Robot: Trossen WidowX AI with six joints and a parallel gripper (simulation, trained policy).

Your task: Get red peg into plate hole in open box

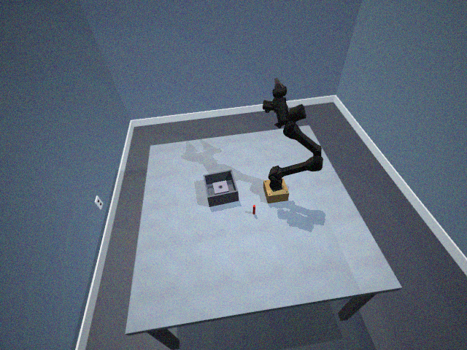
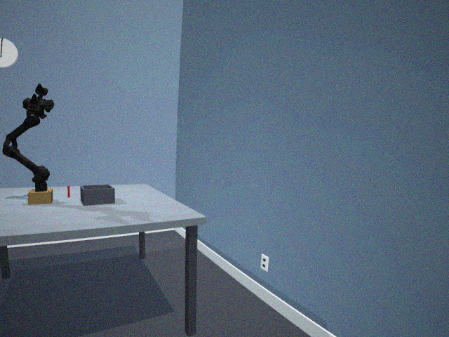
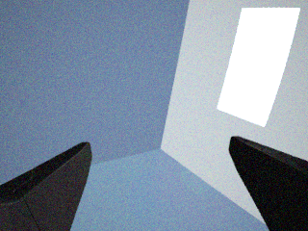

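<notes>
The red peg (image 1: pixel 254 209) (image 2: pixel 68 192) stands upright on the table, between the box and the arm's base in the exterior view. The dark grey open box (image 1: pixel 223 198) (image 2: pixel 97 194) stands beside it. The pale plate (image 1: pixel 225 184) with a small dark hole lies at the box bottom in the top view; the box walls hide it in the exterior view. My gripper (image 3: pixel 162 146) is open, with its fingers wide apart and nothing between them in the wrist view. It is raised high above the table, far from the peg and the box, and its camera sees only walls and ceiling.
The arm's yellow-brown base block (image 1: pixel 276 197) (image 2: pixel 40 196) stands on the pale table (image 1: pixel 226 271) (image 2: pixel 170 212), near the peg and the box. Shadows of the arm fall across the table. Blue walls surround the table, and a bright panel (image 3: pixel 260 63) shows in the wrist view.
</notes>
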